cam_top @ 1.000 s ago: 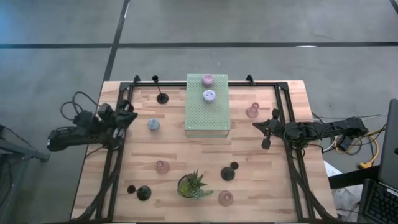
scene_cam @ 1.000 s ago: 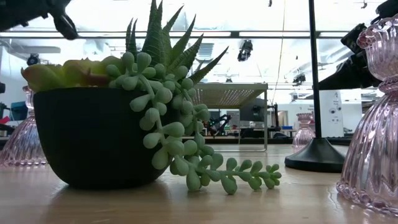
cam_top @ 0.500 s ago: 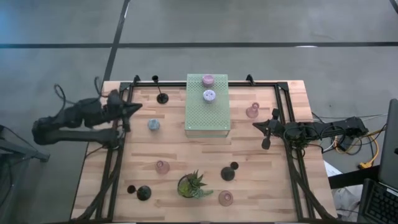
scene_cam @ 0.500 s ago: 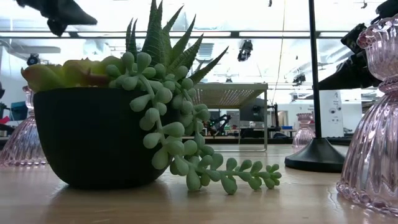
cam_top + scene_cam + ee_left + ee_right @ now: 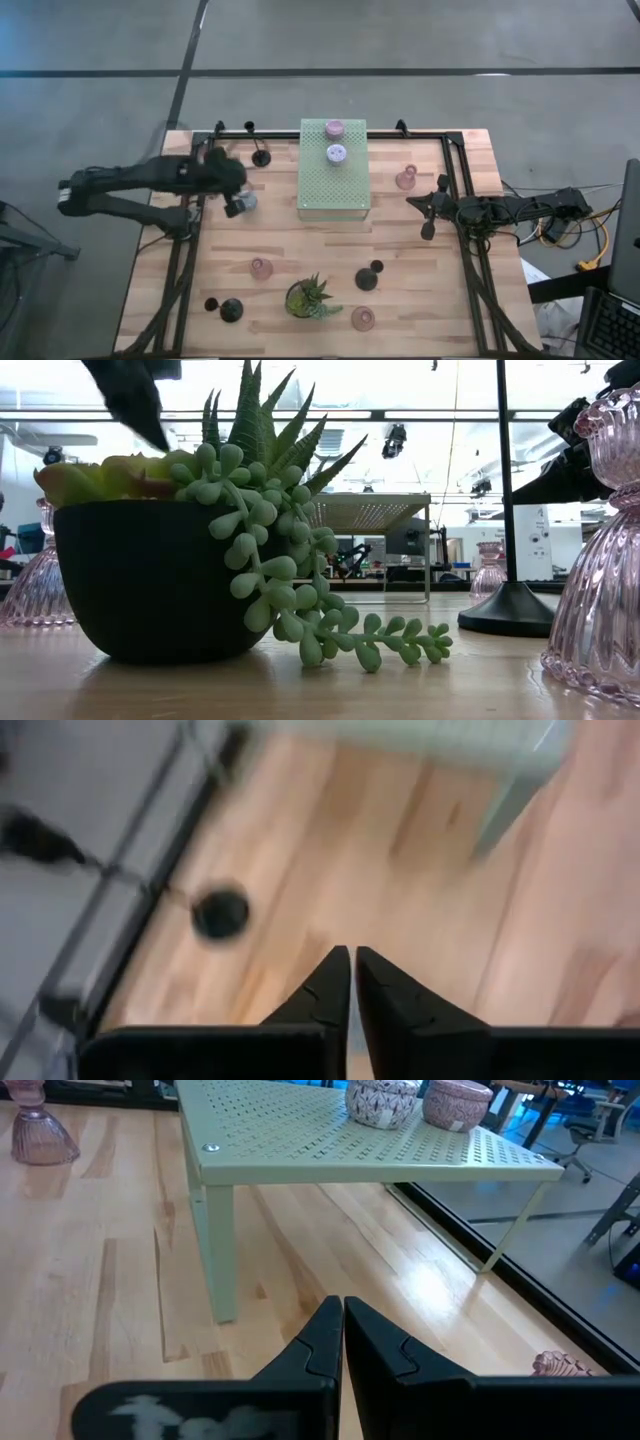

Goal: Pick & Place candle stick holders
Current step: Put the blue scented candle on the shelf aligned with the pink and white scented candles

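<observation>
My left gripper (image 5: pixel 237 201) is shut and hovers at the lilac-grey holder (image 5: pixel 248 203) on the table's left half. It partly covers that holder from above, and its wrist view (image 5: pixel 351 963) shows wood and a black stemmed holder (image 5: pixel 221 912). That black holder (image 5: pixel 261 157) stands at the far left. A pink holder (image 5: pixel 334 128) and a lilac holder (image 5: pixel 337 153) stand on the pale green box (image 5: pixel 334 190). Pink holders (image 5: pixel 405 179) (image 5: pixel 261 267) (image 5: pixel 362 318) and black ones (image 5: pixel 367 277) (image 5: pixel 231 309) stand on the table. My right gripper (image 5: pixel 428 217) is shut and waits at the right rail.
A spiky green plant in a black pot (image 5: pixel 310 297) stands near the front edge and fills the low view (image 5: pixel 160 570). A black rail frame (image 5: pixel 190 230) runs along the table's left, far and right sides. The box stands on thin legs (image 5: pixel 220 1250).
My left gripper has swung from the left rail, first up and toward the far edge, then toward the table's right and down. It now stands over the lilac-grey holder on the table. My right arm has kept still.
</observation>
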`<action>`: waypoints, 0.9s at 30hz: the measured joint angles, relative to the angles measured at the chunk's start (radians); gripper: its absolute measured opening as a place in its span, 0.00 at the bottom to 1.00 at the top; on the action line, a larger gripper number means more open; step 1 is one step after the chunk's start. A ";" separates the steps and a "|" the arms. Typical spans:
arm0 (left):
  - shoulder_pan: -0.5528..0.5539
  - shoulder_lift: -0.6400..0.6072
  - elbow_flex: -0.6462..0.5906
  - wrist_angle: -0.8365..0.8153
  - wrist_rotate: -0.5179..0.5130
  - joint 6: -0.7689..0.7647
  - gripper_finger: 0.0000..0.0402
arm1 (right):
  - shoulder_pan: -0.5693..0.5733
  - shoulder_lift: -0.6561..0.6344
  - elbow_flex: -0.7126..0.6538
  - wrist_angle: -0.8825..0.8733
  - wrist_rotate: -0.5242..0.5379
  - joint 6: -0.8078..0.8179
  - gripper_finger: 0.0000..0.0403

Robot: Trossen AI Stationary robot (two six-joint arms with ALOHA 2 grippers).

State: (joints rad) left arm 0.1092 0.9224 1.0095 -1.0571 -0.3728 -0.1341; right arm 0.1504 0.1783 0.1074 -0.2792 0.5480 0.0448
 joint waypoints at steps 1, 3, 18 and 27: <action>0.004 0.025 -0.003 -0.032 0.001 -0.015 0.08 | 0.000 0.000 0.000 0.000 0.000 0.000 0.02; 0.017 0.058 -0.001 -0.090 -0.005 -0.054 0.12 | 0.000 0.000 0.000 0.000 0.000 0.000 0.02; 0.125 0.329 -0.011 -0.106 0.096 -0.085 0.53 | 0.000 0.000 0.000 0.000 0.000 0.000 0.02; 0.222 0.456 -0.027 -0.083 0.181 -0.127 0.80 | 0.000 0.000 0.000 0.000 0.000 0.000 0.02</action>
State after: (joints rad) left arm 0.3312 1.3784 0.9825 -1.1400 -0.1918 -0.2615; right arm 0.1505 0.1783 0.1074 -0.2791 0.5480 0.0444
